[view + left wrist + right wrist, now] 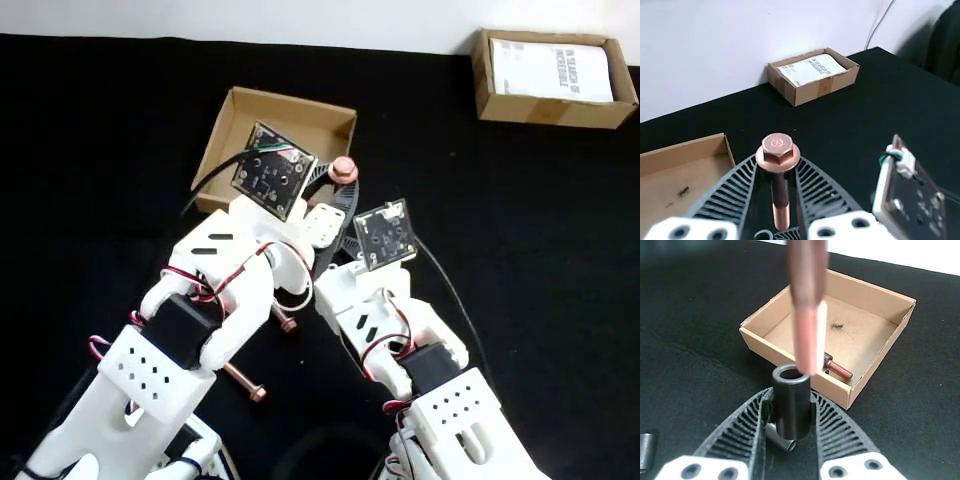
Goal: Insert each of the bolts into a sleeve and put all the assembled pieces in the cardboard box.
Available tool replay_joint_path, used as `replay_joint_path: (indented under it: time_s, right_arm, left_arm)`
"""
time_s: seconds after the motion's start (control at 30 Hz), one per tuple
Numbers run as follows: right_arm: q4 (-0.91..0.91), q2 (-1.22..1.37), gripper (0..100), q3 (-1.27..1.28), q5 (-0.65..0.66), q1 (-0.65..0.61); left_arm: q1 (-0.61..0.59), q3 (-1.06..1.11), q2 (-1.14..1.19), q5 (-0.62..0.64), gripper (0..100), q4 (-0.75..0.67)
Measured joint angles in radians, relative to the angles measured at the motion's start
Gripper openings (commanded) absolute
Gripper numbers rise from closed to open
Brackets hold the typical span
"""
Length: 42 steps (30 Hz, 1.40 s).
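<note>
The left gripper (778,172) is closed on a bolt (777,149). The shank lies between its two ribbed fingers (735,187), and the head sits just past their tips. The right gripper (791,396) is closed on a sleeve (790,417), which stands upright between its fingers (840,432) and rises a little past the tips. The left arm (200,320) and the right arm (420,340) both lean forward, with the wrists close together.

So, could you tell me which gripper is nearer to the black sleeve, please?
Right: the right gripper grips the sleeve itself, while the left gripper holds the copper bolt just above the sleeve's opening.
</note>
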Motion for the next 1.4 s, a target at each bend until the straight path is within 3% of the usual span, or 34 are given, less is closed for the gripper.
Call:
replay_joint_path:
  time_s: [0.23,0.4,0.63,1.4]
  right_arm:
    - [0.0,0.0,0.7,0.0,0.0,0.0]
    - [0.0,0.0,0.7,0.0,0.0,0.0]
    - [0.0,0.0,0.7,0.0,0.0,0.0]
    - [-0.035,0.003,0.7,0.005,0.0,0.051]
  left_arm:
    - [-0.078,0.0,0.0,0.0,1,-0.002]
    - [-0.074,0.061,-0.005,0.008,1,-0.005]
    - [-0.074,0.072,-0.006,0.144,1,-0.006]
    - [-0.055,0.245,-0.032,0.216,1,-0.025]
